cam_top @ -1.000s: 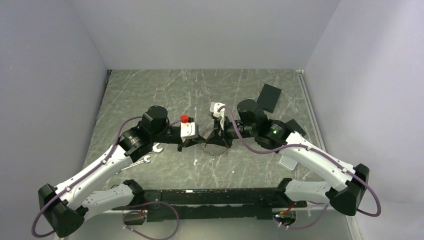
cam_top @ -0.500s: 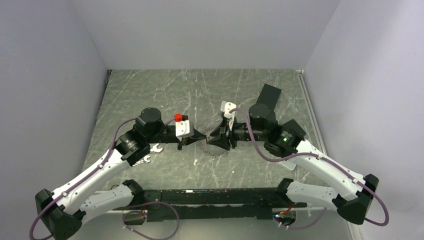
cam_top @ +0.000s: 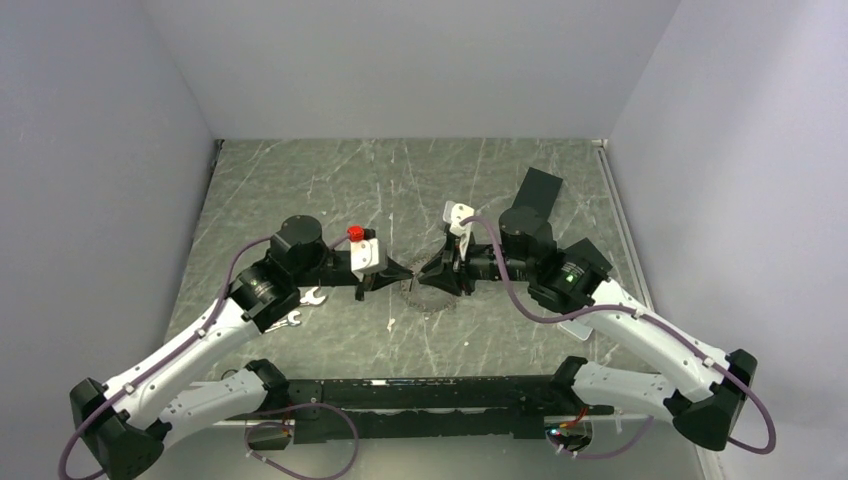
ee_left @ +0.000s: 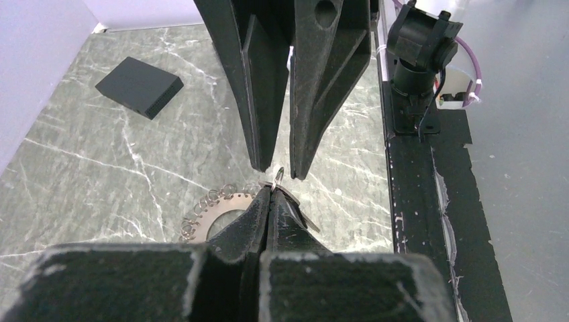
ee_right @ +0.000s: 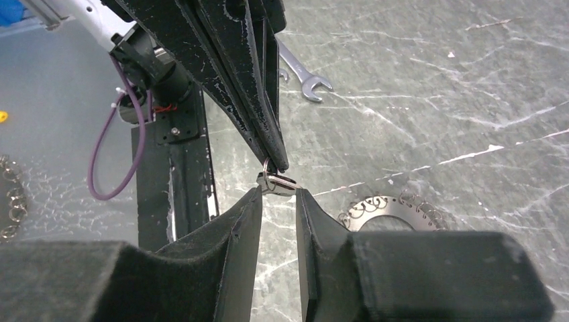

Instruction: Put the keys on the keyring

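Item one, the keyring (ee_left: 213, 209): a flat silver-grey metal disc with a large round centre hole and a toothed, curled outer edge. It lies flat on the table (cam_top: 300, 180), under the spot where my two arms meet, and neither claw holds it. From the left wrist my own fingers hide its right part. Item two, a small silver piece (ee_right: 276, 184): a thin bright sliver with a fine wire loop at its top. It is held above the table, and I cannot tell whether it is a key. Item three, the left gripper (ee_left: 270, 192): black, matte, wedge-shaped fingers tapering to a point, pressed together and clamped on that small silver piece. Item four, the right gripper (ee_right: 277, 198): the same black tapered form with scuffed edges, fingers apart, one on each side of the small silver piece. I cannot tell whether either finger touches it. Item five, the table: a grey-green surface with pale marble-like veining and a dull sheen. Item six, two open-ended spanners (cam_top: 300, 307): slim, polished steel, lying beside the left arm. Item seven, a black block (ee_left: 139, 86): flat, rectangular and matte, lying on the table well apart from the keyring. Item eight, a black rail (cam_top: 430, 392) along the near edge, with purple cables (ee_right: 114, 161) looped by it.
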Robot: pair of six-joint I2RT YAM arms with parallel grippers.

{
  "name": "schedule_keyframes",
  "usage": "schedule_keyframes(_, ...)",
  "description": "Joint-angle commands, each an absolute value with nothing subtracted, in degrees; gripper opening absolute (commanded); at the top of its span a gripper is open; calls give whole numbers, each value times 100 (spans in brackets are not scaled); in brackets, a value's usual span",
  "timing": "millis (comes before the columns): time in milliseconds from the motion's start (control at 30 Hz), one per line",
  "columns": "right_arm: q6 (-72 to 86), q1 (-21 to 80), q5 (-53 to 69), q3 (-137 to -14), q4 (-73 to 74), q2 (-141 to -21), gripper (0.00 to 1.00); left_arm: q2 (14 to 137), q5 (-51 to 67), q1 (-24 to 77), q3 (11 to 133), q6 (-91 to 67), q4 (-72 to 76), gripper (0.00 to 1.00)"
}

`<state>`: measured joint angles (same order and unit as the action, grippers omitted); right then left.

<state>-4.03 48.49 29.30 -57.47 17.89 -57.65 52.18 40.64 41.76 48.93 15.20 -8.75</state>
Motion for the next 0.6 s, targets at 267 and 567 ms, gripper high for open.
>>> schedule_keyframes(267,-597,4852,3143,-5984,1450,-5830,26,5339,4201,4173,5017,1318,-560,0)
schedule_keyframes(567,-650,4852,3165,-6030,1418,-5933,11,5362,4271,4172,5010,1262,-503,0)
